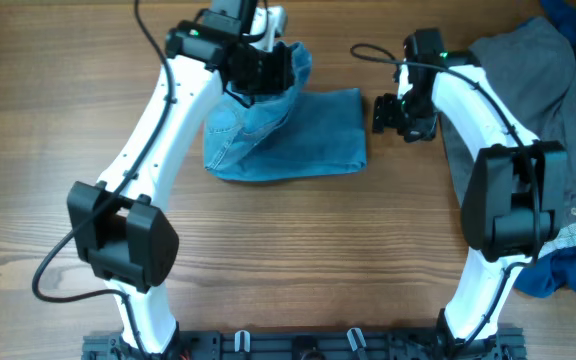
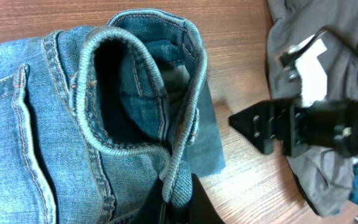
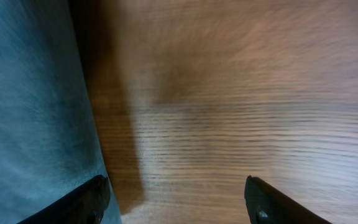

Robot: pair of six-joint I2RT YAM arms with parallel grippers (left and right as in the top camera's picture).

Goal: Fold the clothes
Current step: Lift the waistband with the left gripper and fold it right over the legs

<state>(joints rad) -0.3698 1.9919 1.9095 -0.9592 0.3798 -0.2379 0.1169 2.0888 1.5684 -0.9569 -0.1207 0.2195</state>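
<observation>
Occlusion first: the left gripper point(image 1: 258, 72) body covers its own pinch point from overhead, so the raised part of the jeans point(image 1: 308, 135) is half hidden there. The left wrist view cuts its fingers point(image 2: 201, 208) off at the bottom edge, so only the dark tips show. The right wrist view is blurred: wood grain smeared, denim edge soft on the left. The grey garment point(image 1: 528, 80) runs off the right edge. The blue cloth point(image 1: 568, 272) below it is mostly hidden.

Left gripper: clamped on the waistband point(image 2: 191, 93), denim rim squeezed between the tips. The waistband loop stands open above them, lifted off the table point(image 1: 298, 260). The rest of the jeans lies flat as a folded block at top centre of the table.

Right gripper point(image 1: 393, 112): jaws wide apart, only bare wood between them, holding nothing. It sits just beside the right edge of the jeans, clear of the denim. Can't tell if the tips touch the table.
</observation>
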